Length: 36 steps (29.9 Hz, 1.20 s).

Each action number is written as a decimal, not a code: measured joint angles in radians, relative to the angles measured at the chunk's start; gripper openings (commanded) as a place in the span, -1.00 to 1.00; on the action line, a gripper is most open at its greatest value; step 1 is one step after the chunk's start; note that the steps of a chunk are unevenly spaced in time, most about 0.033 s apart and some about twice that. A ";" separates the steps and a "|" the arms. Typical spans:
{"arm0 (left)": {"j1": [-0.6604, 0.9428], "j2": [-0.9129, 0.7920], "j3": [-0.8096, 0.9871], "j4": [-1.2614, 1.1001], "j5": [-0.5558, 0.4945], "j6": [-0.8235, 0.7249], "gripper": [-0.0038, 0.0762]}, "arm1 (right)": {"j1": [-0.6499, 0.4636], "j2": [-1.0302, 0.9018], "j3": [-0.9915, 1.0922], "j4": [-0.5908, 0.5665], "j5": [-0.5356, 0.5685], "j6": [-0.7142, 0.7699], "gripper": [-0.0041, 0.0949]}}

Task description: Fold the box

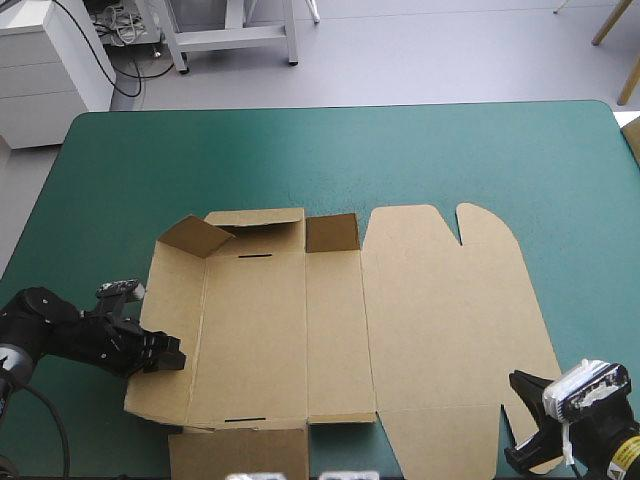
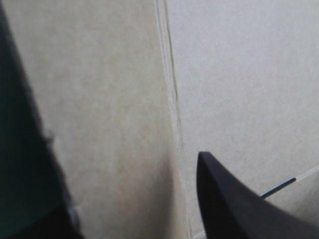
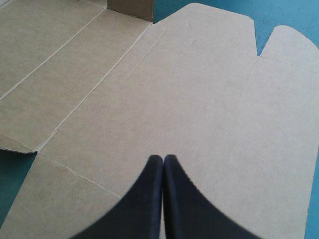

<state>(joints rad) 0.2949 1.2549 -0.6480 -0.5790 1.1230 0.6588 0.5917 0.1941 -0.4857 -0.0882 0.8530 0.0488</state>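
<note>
The brown box (image 1: 340,330) lies as a flat cut sheet in the middle of the teal-green cover. At its far left corner a flap (image 1: 195,235) and a small tab (image 1: 331,232) stand raised. My left gripper (image 1: 168,357) is at the outer edge of the left wall panel. It stands open in the left wrist view (image 2: 132,189), with board (image 2: 109,99) between its fingers and one fingertip (image 2: 209,174) by a crease. My right gripper (image 1: 522,420) is at the lid's near right edge. There it is shut (image 3: 163,158), its tips over the flat lid (image 3: 199,99).
The bare teal-green cover (image 1: 400,150) stretches across the far half of the table and to the right of the lid. The near flap of the sheet (image 1: 240,455) reaches the table's near edge.
</note>
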 measured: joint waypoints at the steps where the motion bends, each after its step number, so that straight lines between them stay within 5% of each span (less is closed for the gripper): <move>1: 0.000 0.000 0.000 0.000 0.003 0.008 -0.73 | 0.000 0.000 0.000 0.000 0.000 0.000 -0.96; 3: 0.000 0.000 0.000 -0.002 0.010 0.017 -0.91 | 0.000 0.000 0.000 0.000 0.000 -0.001 -0.96; 23: -0.009 -0.001 -0.158 0.169 -0.085 0.075 -0.92 | 0.000 0.000 0.000 0.010 0.000 0.002 -0.96; 36: -0.363 0.022 -0.372 0.616 -0.284 0.071 -0.92 | 0.000 0.000 0.000 0.014 0.000 0.004 -0.96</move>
<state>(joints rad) -0.0685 1.2772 -1.0195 0.0371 0.8391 0.7297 0.5917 0.1941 -0.4857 -0.0738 0.8530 0.0528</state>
